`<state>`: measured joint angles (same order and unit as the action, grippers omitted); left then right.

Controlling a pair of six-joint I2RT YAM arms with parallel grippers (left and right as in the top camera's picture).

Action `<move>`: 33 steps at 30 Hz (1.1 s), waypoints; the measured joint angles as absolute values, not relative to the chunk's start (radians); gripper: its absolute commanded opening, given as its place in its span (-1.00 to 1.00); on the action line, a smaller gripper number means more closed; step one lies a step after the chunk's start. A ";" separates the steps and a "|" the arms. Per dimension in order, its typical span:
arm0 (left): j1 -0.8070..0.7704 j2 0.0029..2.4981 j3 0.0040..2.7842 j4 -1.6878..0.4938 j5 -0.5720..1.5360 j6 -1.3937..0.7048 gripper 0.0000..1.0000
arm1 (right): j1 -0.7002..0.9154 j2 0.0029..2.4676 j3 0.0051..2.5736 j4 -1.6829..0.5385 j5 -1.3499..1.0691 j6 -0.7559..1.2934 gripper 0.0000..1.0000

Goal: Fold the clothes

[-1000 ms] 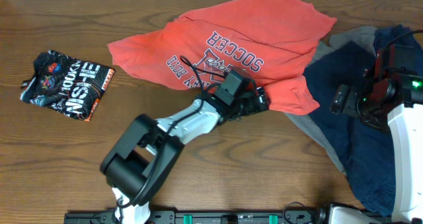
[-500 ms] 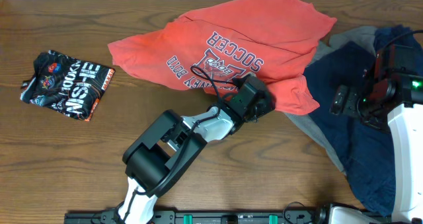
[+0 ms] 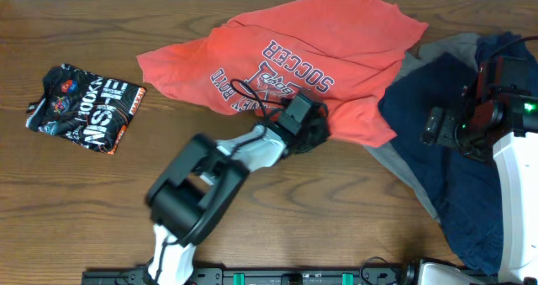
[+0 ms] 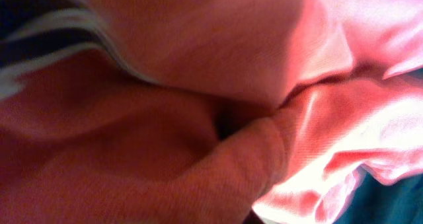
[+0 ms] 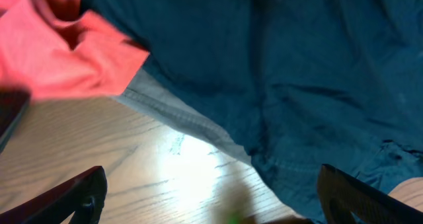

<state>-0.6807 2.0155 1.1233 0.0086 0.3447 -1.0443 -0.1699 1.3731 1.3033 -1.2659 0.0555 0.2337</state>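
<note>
The coral-red T-shirt with the "BOYD SOCCER" print lies spread at the back centre of the table. My left gripper is at its near hem, shut on a bunch of the red cloth. Folds of that shirt fill the left wrist view and hide the fingers. A navy-blue garment lies crumpled at the right over a grey one. My right gripper hovers open above the navy cloth, with nothing between its fingers.
A folded black T-shirt with colourful print lies at the left. The wooden table shows in front of the clothes. In the right wrist view the grey hem and a red corner border the wood.
My left gripper has shut on the red shirt's near hem and drawn back a little to the left, pulling the shirt's lower right corner inward. The right arm has not moved.
</note>
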 measured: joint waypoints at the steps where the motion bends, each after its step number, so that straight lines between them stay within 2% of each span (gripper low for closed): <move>1: -0.670 1.990 1.123 -0.097 0.363 -1.018 -0.88 | -0.170 1.373 1.303 -1.262 0.059 0.233 0.99; 4: -0.613 1.886 1.121 -0.516 0.348 -0.906 -0.88 | -0.171 1.375 1.303 -1.247 0.064 0.224 0.96; 6: -0.568 1.835 1.117 -0.719 0.297 -0.852 -0.88 | -0.172 1.382 1.304 -1.237 0.059 0.204 0.87; 8: -0.509 1.782 1.114 -0.898 0.223 -0.795 -0.88 | -0.173 1.401 1.304 -1.230 0.041 0.169 0.74; 11: -0.437 1.718 1.112 -1.053 0.142 -0.730 -0.88 | -0.172 1.451 1.305 -1.229 -0.011 0.114 0.46; 14: -0.384 1.671 1.112 -1.117 0.096 -0.682 -0.88 | -0.170 1.514 1.306 -1.217 -0.078 0.068 0.34; 21: -0.337 1.659 1.106 -1.106 0.062 -0.649 -0.88 | -0.071 1.684 1.306 -1.164 -0.191 -0.018 0.38; 30: -0.337 1.659 1.069 -1.092 0.056 -0.645 -0.88 | 0.105 1.901 1.306 -0.908 -0.232 -0.049 0.37; 32: -0.337 1.659 1.061 -1.090 0.052 -0.645 -0.88 | 0.117 1.945 1.306 -0.865 -0.234 -0.050 0.26; 33: -0.337 1.659 1.058 -1.088 0.052 -0.645 -0.88 | 0.120 1.973 1.306 -0.840 -0.234 -0.052 0.06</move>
<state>-0.3367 1.6588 1.0580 -1.0882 0.0521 -0.6453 0.1204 1.9732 1.3064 -0.8398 -0.2344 -0.0525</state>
